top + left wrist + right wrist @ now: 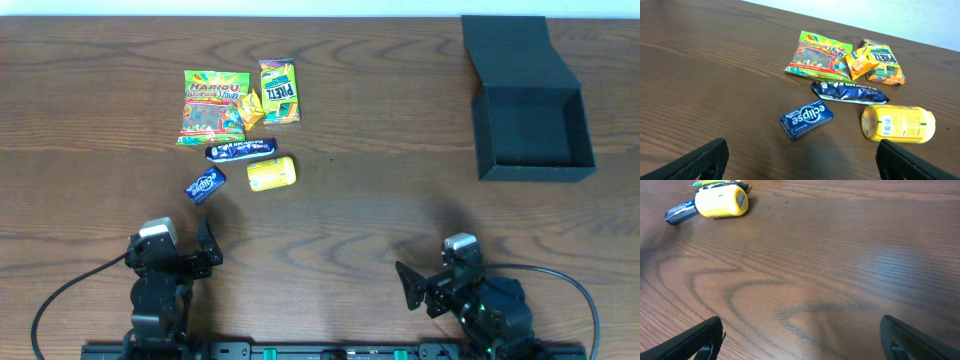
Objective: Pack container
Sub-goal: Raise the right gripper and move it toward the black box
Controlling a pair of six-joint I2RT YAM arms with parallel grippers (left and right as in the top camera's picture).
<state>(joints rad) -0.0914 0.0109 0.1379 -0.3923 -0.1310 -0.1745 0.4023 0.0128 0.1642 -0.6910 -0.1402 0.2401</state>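
From overhead we see the container point(530, 125) open at the worktop's far right corner, well apart from the right gripper point(412, 285) and left gripper point(207, 250) at the near edge. In the left wrist view the left fingers point(705, 160) stand wide, facing the eclipse box point(806, 119). In the right wrist view the right fingers point(700, 340) also spread wide; the blurred yellow tub point(721, 202) is perhaps gum.

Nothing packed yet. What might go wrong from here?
The yellow canister lies on its side and may roll if nudged. The small orange packet lies against the Haribo bag and the yellow-and-blue bag, so picking one could drag its neighbours. These lie near the left hand while the black container sits far right, so each likely needs a long carry or handover, risking a drop.
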